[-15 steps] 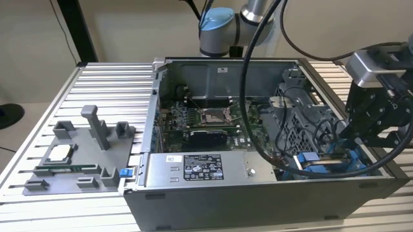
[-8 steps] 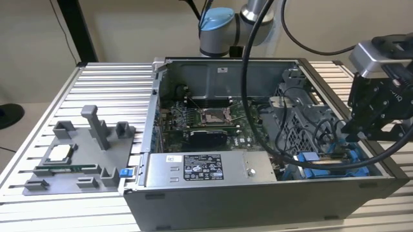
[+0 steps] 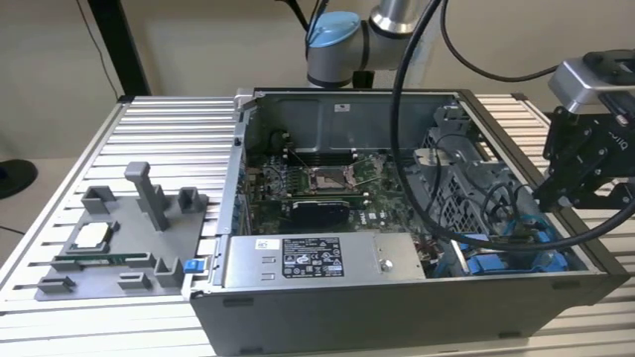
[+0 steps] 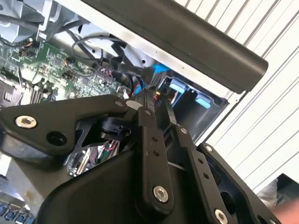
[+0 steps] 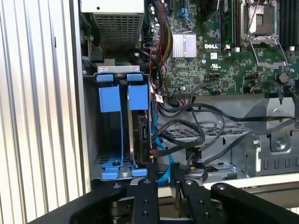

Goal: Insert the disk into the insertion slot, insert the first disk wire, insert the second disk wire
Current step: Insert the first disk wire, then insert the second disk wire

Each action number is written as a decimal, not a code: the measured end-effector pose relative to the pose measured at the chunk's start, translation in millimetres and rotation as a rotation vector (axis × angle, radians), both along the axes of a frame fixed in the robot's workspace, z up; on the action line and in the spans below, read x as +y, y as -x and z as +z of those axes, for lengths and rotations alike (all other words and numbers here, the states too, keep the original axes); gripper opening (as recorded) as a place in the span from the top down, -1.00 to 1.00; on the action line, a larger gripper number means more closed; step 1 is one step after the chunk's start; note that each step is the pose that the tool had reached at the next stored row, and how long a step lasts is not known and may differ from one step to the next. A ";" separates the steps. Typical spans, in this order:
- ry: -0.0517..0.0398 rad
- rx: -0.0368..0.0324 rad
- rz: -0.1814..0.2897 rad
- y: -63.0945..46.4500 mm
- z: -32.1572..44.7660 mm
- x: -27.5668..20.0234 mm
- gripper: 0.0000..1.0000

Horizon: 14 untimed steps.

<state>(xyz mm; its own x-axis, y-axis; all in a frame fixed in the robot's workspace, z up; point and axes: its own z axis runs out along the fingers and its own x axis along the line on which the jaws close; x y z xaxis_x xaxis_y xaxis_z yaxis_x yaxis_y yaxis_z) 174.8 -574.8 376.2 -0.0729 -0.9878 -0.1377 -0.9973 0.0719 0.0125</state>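
Nearest, in the first wrist view, the gripper [image 5: 164,170] is seen with its fingers [image 5: 145,196] held a little apart and clear of the disk [image 5: 140,133]. In the exterior view it is hung over the computer case [image 3: 397,312] at the case's rim on the exterior view's right, tilted down towards the inside. Just beyond the fingertips, the disk is seated on edge in the insertion slot [image 5: 91,140], in the case's corner beside the power-supply box [image 3: 317,260]. Its long axis is laid along the case's side wall, with the blue frame [image 5: 137,97] at the end away from the gripper. Black cables [image 5: 196,135] are draped by the end towards the gripper. Deeper in the case, the green motherboard [image 5: 219,60] is laid flat. The case is set on a ribbed aluminium table [image 3: 169,134], and behind the case the arm [image 3: 337,37] is mounted before a pale wall [image 3: 198,44].
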 end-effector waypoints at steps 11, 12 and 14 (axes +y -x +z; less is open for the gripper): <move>0.0001 0.0000 0.000 -5.6 0.4 2.4 -1.00; 0.0000 0.0000 0.000 -5.7 0.3 2.6 -1.00; 0.0001 0.0000 0.000 -6.2 0.4 3.1 -1.00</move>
